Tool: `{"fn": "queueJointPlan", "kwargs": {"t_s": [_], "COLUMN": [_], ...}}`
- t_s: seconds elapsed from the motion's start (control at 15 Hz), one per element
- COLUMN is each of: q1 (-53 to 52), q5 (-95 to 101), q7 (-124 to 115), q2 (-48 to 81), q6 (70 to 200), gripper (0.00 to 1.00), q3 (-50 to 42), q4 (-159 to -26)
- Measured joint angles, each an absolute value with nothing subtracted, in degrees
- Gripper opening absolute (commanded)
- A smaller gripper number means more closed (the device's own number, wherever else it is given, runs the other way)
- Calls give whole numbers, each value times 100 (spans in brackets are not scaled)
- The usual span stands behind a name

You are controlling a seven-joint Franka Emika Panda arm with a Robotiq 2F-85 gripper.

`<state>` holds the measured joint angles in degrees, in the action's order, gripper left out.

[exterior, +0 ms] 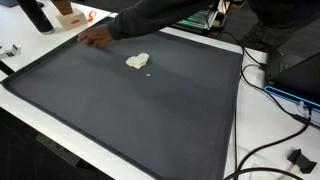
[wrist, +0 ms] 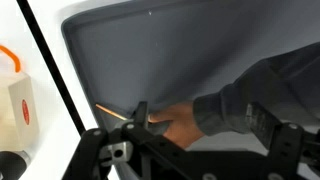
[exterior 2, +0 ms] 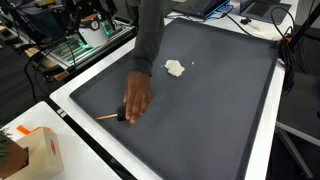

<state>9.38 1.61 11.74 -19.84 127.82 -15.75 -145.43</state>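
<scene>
Note the surroundings first. A dark mat (exterior 2: 215,120) covers most of the white table (exterior 2: 62,100). A crumpled white piece (exterior 2: 174,68) lies on the mat towards its middle, well apart from everything else. A carton (wrist: 20,105) with an orange item beside it stands off the mat on the table, at the left edge of the wrist view. Cables (exterior: 272,118) run across the table beside the mat's far side in an exterior view.

Observe the obstruction. A person's hand (exterior 2: 137,97) in a dark sleeve (wrist: 250,95) reaches across the mat and rests near its edge. The hand holds a thin stick (exterior 2: 106,117) with an orange shaft and a dark end. The stick lies flat on the mat, just inside the border nearest the carton. In the wrist view the hand and sleeve sit directly in front of you, between the camera and the open mat.

Check the claw (wrist: 190,145). Its jaws stand fully apart at the bottom of the wrist view. It grips nothing and touches nothing. The stick and the hand are the nearest things to it.
</scene>
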Motion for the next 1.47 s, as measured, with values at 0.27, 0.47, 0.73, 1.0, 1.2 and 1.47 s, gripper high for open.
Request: {"fn": "queueJointPlan", "kwargs": {"t_s": [0.27,0.47,0.73,1.0,1.2,1.47], "q1": [938,938,938,938,938,938], "q5": [161,161,161,161,161,140], "q7": [1174,1174,1174,1174,1174,1210], "q2": [-1983,-1982,-1982,-1982,-1982,-1982], "q6": [12782,12782,12782,12782,12782,12785], "gripper": [100,100,100,100,100,74], "q3": [-1575,-1575,-1575,-1575,-1575,-1562], "q4": [-14547,-14547,-14547,-14547,-14547,-14539]}}
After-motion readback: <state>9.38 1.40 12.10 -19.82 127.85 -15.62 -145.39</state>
